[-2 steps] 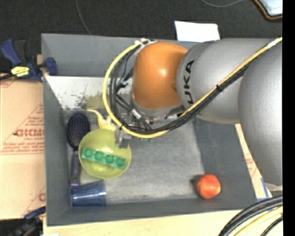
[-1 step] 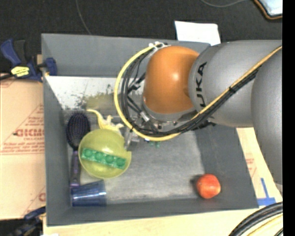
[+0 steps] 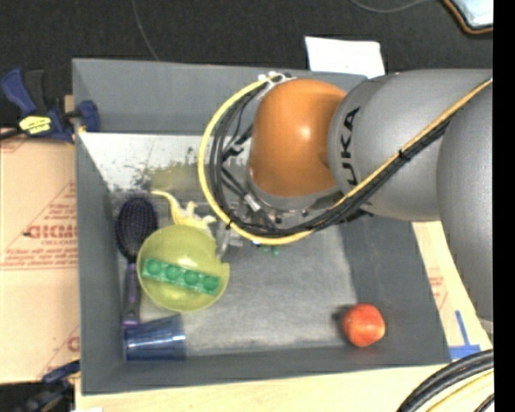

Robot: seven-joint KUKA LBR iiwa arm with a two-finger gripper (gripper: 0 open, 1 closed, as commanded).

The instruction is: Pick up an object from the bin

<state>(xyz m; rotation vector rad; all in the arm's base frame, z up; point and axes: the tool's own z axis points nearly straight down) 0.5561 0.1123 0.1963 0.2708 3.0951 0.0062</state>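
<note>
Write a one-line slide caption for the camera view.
Arm's gripper beside a yellow-green bowl holding a green block; a hairbrush, blue cup and orange-red ball lie elsewhere in the grey bin.

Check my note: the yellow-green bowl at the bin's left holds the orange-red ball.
Not right. The camera view shows the orange-red ball lying by itself on the bin floor near the lower right corner. The yellow-green bowl at the bin's left holds a green studded brick instead.
</note>
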